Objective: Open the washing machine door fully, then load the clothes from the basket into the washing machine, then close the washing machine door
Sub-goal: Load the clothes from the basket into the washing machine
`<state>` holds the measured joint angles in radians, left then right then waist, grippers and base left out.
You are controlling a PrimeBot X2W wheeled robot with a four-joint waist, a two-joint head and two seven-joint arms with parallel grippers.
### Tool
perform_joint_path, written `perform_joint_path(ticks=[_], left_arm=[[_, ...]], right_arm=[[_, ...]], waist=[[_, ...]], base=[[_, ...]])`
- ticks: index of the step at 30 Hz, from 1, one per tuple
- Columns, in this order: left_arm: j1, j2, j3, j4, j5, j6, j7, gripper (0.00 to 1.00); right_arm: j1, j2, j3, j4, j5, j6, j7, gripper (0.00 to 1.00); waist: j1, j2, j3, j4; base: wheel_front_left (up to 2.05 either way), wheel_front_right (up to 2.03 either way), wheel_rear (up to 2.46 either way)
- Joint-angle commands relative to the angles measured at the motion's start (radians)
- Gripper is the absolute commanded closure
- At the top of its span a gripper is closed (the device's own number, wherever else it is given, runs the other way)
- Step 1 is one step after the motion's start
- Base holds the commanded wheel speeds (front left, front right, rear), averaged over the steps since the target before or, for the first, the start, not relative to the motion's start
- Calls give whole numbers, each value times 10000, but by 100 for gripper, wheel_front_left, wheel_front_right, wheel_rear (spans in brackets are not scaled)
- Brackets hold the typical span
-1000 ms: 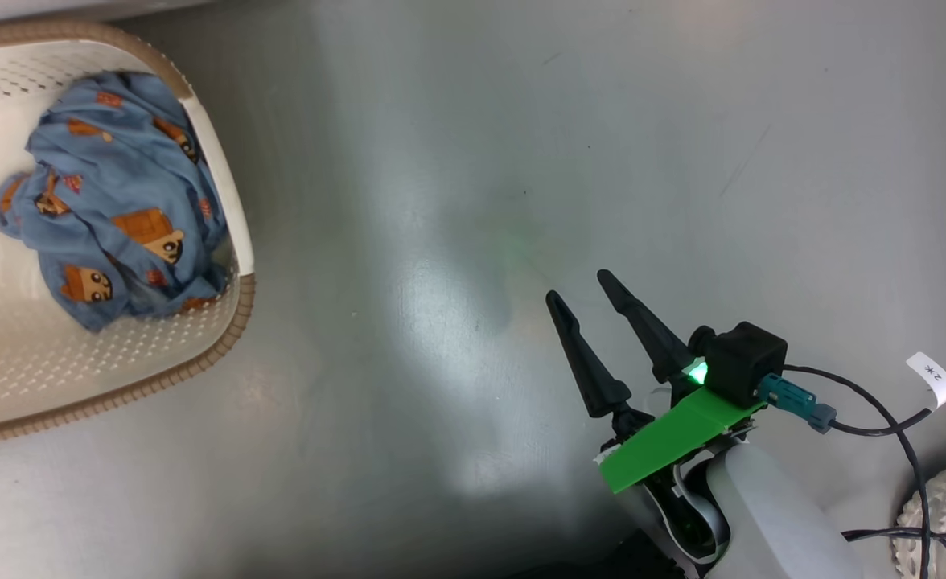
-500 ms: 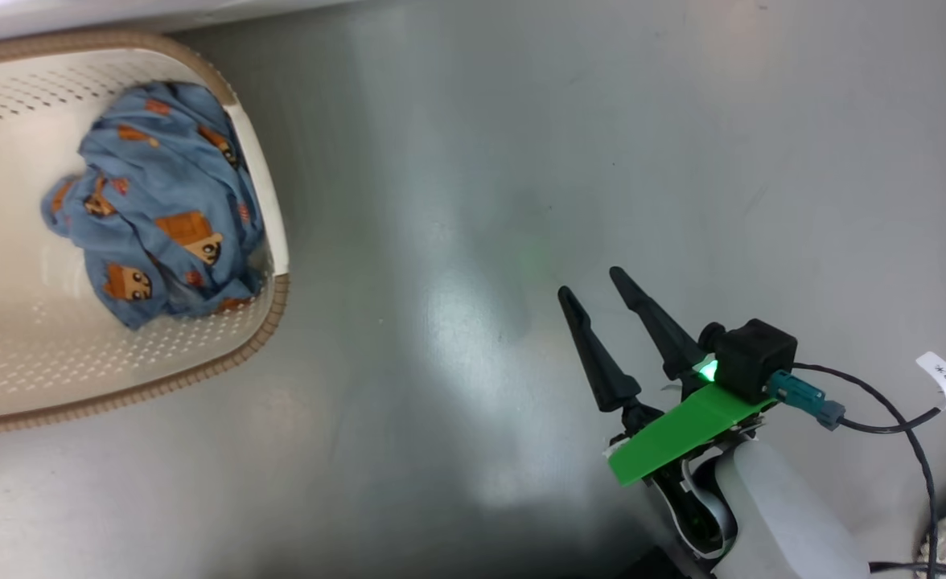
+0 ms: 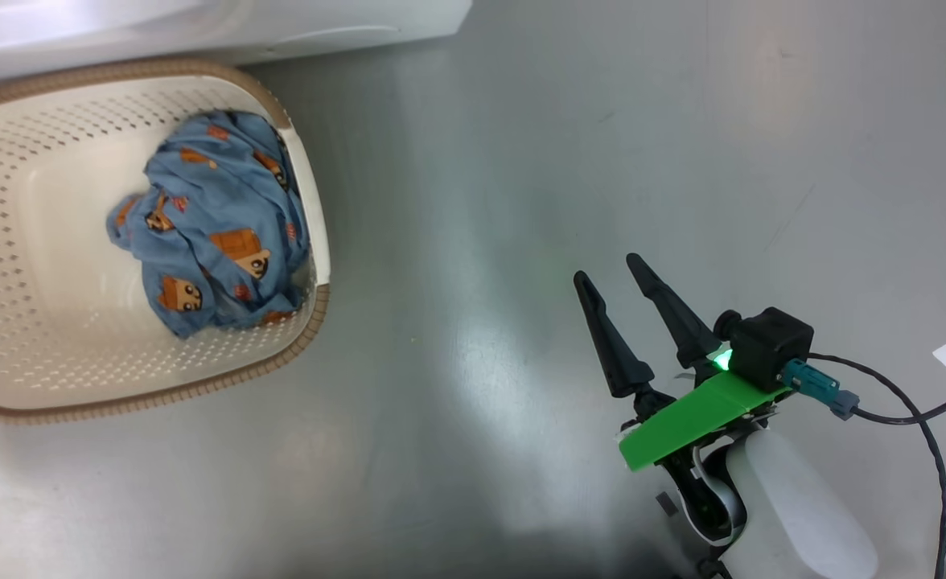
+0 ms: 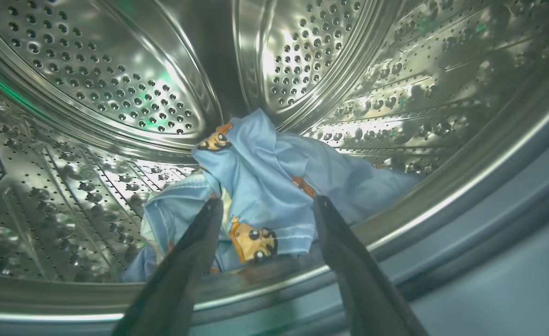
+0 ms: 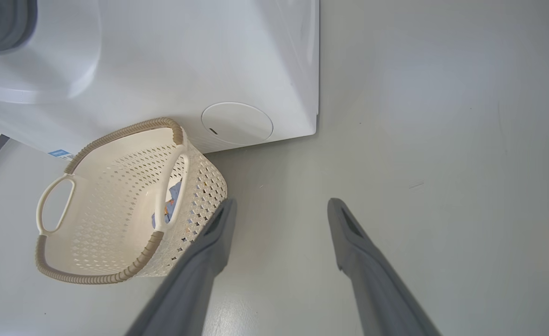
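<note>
The cream basket (image 3: 159, 394) stands on the floor against the white washing machine (image 3: 280, 24). It holds a bundle of blue printed clothes (image 3: 215, 225). My right gripper (image 3: 608, 268) hangs open over bare floor to the basket's right, holding nothing. The right wrist view shows the basket (image 5: 92, 275), the machine front (image 5: 209, 56) and that gripper (image 5: 282, 202). My left gripper (image 4: 265, 203) is open at the mouth of the steel drum (image 4: 116, 70). More blue clothes (image 4: 265, 172) lie on the drum's bottom just beyond its fingertips. The door is out of view.
Black cables with a white tag (image 3: 907, 402) trail from my right wrist at the lower right. A round cover (image 5: 237, 122) sits low on the machine front beside the basket. Grey floor (image 3: 521, 161) stretches to the right of the basket.
The head camera has moved: the basket now shows further right and lower, and the machine's base has come into view. My right gripper stays open in much the same place.
</note>
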<state>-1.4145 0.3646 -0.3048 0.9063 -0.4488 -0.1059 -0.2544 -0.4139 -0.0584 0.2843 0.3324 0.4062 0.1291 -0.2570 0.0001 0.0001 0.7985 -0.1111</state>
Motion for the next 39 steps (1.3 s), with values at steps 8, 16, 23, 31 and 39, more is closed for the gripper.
perform_joint_path(ticks=[8, 16, 23, 31, 39], left_arm=[[2287, 366, 951, -1944, -225, 175, -71, 0], [4304, 160, 1804, -3724, 45, 372, -72, 0], [6296, -319, 2644, -5258, 473, 502, -73, 0], [8157, -1189, 3427, -6505, 999, 481, -73, 0], [9826, -1698, 3934, -7214, 1617, 297, -74, 0]], right_arm=[[544, 82, -11, -36, -277, 16, -48, 0], [760, 82, -312, 76, -477, 16, -48, 0], [988, 82, -384, 198, -555, 16, -48, 0], [1379, 82, -526, 348, -604, 16, -48, 0], [1734, 82, -563, 390, -858, 16, -48, 0]], waist=[[-1, -1, -969, 251], [-1, -1, -1762, 489], [-1, -1, -2690, 605], [-1, -1, -3877, 681], [-1, -1, -4971, 527]], base=[[0, 0, 0], [0, 0, 0], [0, 0, 0], [0, 0, 0], [0, 0, 0]])
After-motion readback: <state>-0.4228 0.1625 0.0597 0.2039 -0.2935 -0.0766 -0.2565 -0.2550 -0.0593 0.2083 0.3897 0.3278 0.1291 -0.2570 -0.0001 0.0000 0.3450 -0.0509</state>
